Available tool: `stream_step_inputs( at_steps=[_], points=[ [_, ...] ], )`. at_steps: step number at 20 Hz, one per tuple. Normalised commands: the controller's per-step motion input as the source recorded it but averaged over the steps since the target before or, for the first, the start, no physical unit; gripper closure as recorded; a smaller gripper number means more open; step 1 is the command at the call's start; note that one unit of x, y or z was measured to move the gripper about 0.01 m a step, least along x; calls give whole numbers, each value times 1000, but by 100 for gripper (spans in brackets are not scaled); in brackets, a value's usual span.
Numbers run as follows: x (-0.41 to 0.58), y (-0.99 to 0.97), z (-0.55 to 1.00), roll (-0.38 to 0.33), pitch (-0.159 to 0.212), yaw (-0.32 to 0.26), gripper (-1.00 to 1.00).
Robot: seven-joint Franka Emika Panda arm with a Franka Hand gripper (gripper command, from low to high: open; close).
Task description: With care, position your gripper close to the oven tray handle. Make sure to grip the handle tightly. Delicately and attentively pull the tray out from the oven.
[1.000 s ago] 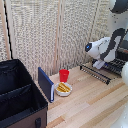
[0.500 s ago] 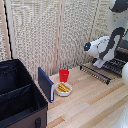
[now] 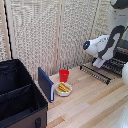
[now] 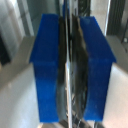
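Gripper (image 4: 70, 65) clenched on the oven tray handle (image 4: 70, 30): wrist view shows blue fingertips (image 4: 47, 65) pressed against the thin bar from both sides, no visible gap. In the exterior view, white arm (image 3: 102, 47) bent low over the tray (image 3: 102, 72), which projects from the oven (image 3: 121, 52) at the exterior view's right, above the wooden table (image 3: 95, 102). Elsewhere on table, well apart from tray: red cup (image 3: 64, 75), white dish (image 3: 63, 89), blue panel (image 3: 46, 84), black bin (image 3: 20, 100).

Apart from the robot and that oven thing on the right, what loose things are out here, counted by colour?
Red: 1, the cup
Blue: 1, the upright flat panel
White: 1, the dish of yellow food
Black: 1, the fabric bin
Total: 4
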Motion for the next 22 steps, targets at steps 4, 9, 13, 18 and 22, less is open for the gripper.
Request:
stream_step_inputs(
  at_steps=[4, 9, 13, 18, 22],
  points=[
    [-9, 758, 0, 84, 17, -78, 100],
    [-6, 822, -8, 34, 18, -71, 100],
    [-14, 802, -21, -8, 7, -86, 100],
    [0, 121, 49, -47, 0, -11, -100],
    [90, -17, 126, -8, 25, 0, -100]
  ],
)
